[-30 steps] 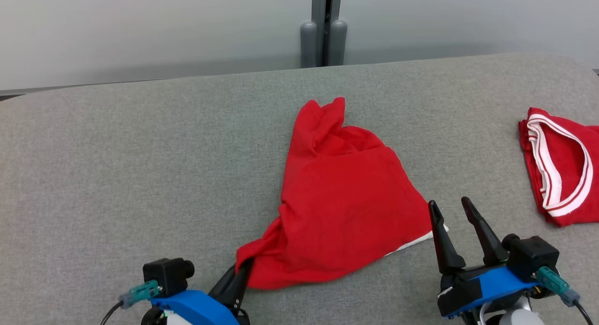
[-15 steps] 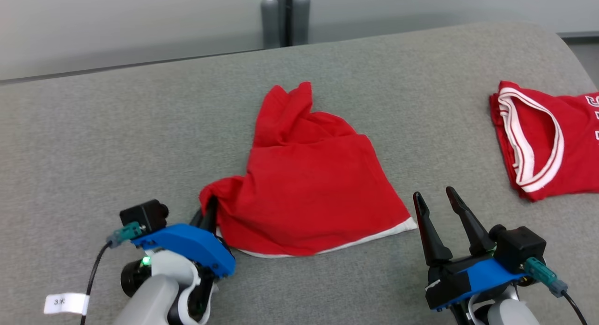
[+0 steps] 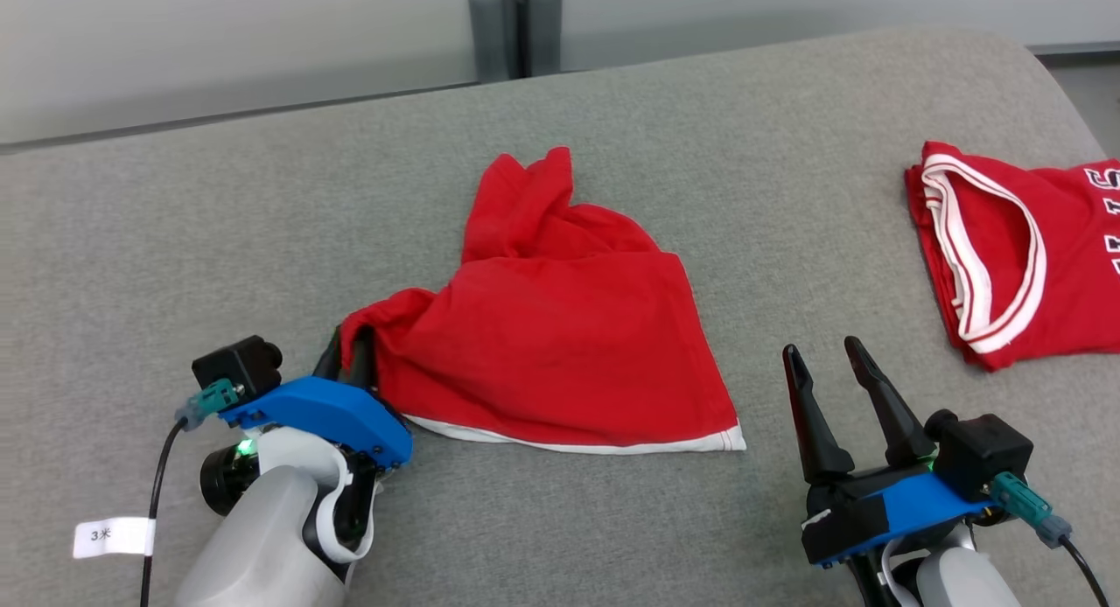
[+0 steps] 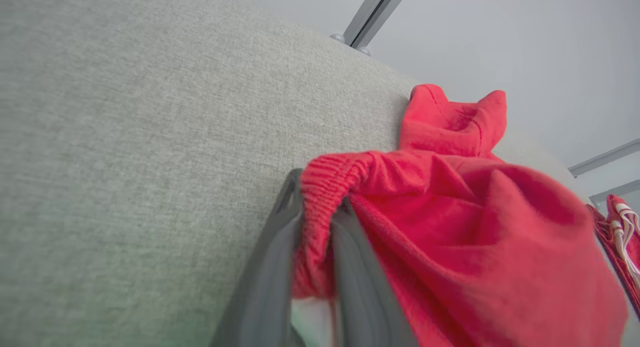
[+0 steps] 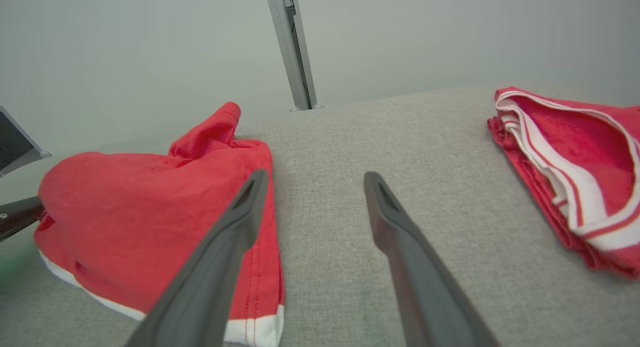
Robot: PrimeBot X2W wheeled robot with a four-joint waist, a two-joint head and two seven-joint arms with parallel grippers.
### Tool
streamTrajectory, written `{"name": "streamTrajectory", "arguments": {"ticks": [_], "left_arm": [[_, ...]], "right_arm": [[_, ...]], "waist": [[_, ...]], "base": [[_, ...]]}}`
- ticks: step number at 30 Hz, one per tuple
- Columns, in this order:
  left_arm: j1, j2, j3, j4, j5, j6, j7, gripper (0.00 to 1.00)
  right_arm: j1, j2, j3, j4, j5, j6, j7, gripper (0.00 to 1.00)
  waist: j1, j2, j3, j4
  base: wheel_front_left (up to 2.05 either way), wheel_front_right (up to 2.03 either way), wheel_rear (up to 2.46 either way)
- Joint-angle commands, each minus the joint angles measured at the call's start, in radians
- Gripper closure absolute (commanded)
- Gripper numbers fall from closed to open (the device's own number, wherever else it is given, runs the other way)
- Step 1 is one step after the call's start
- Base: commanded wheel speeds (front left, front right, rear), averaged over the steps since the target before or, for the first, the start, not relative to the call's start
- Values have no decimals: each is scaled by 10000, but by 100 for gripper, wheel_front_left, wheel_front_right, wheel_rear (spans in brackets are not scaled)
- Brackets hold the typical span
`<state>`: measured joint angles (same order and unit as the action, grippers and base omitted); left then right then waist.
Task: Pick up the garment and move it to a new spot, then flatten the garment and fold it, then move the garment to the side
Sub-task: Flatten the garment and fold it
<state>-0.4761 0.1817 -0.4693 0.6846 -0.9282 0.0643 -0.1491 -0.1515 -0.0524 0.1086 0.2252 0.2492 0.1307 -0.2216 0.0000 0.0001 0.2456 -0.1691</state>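
Observation:
The garment (image 3: pixel 560 353) is a pair of red shorts with a white hem, lying spread on the grey table (image 3: pixel 175 240) in the head view. My left gripper (image 3: pixel 347 345) is at its left corner, opening on the bunched elastic waistband (image 4: pixel 325 187), which sits between the two fingers. My right gripper (image 3: pixel 822 347) stands open just right of the garment's front right corner, with nothing between its fingers. The right wrist view shows that corner (image 5: pixel 255 287) beside the left finger (image 5: pixel 225 247).
A second red garment (image 3: pixel 1006 248) with white striped trim lies at the right of the table, also visible as a folded red pile (image 5: pixel 565 152). Two grey posts (image 3: pixel 507 21) stand behind the far edge. The table rounds off at the right.
The camera has shifted. My left gripper has drawn the garment's corner out to the left and away from me, and the white hem now lies straight along the front. The right gripper stays open.

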Motion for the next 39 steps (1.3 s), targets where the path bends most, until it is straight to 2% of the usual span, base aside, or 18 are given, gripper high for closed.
{"name": "streamTrajectory", "arguments": {"ticks": [1, 6, 11, 18, 24, 30, 39], "left_arm": [[-83, 76, -96, 124, 152, -158, -188, 0], [376, 173, -327, 141, 306, -636, -472, 0], [1054, 328, -361, -308, 309, -885, -744, 0], [2004, 827, 48, -1415, 830, -706, -1113, 0], [3087, 1126, 1150, -3200, 2380, -370, -1161, 0], [4171, 895, 2053, -4241, 3539, -280, -1165, 0], [4680, 598, 2447, -4137, 3917, -489, -1169, 0]], "right_arm": [[-53, 8, -52, 11, 3, 2, -30, 0], [169, -15, -173, -6, -70, 2, 76, 0], [409, -106, -294, -72, -30, 2, 209, 0], [794, -158, -536, -251, -37, 2, 385, 0], [1187, -187, -813, -425, -57, 2, 547, 0], [1466, -145, -1051, -494, -125, 2, 756, 0], [1589, -68, -1066, -632, -117, 2, 875, 0]], "waist": [[0, -1, -124, 110], [0, -1, -585, 494], [0, -1, -1102, 873], [0, -1, -1664, 1218], [0, -1, -2021, 1462], [0, -1, -2220, 1572], [0, -1, -2261, 1579]], "base": [[0, 0, 0], [0, 0, 0], [0, 0, 0], [0, 0, 0], [0, 0, 0], [0, 0, 0], [0, 0, 0]]}}
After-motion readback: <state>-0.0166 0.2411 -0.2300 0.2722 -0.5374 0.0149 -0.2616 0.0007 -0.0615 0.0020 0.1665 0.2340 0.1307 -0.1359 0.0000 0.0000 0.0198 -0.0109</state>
